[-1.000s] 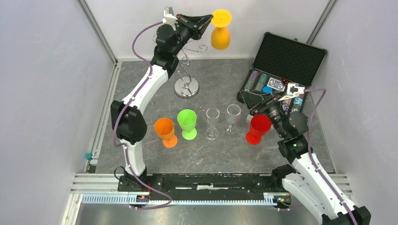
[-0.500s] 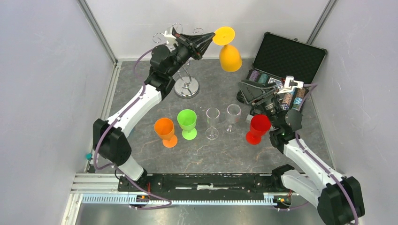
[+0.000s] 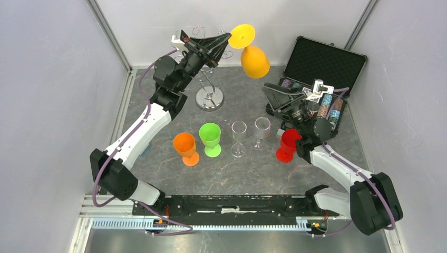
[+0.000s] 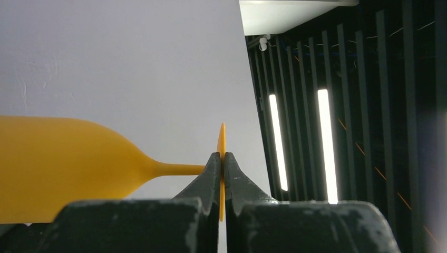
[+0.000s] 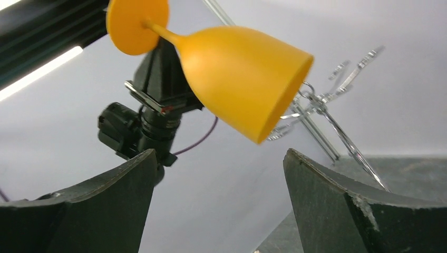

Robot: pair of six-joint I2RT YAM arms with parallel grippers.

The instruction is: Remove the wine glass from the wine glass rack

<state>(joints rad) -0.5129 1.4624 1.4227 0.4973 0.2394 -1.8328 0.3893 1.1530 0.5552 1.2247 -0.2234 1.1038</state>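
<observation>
One wine glass (image 3: 255, 62), foot clamped by left end effector (image 4: 222, 161); right end effector (image 5: 219, 158) apart.

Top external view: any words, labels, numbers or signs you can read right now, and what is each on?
No legible text in any view.
Contents of the open black case: printed patterns, too small to read.
Yellow wine glass: plain, no markings visible.

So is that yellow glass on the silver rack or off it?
Off: the left gripper holds the yellow glass by its foot, clear of the rack.
</observation>
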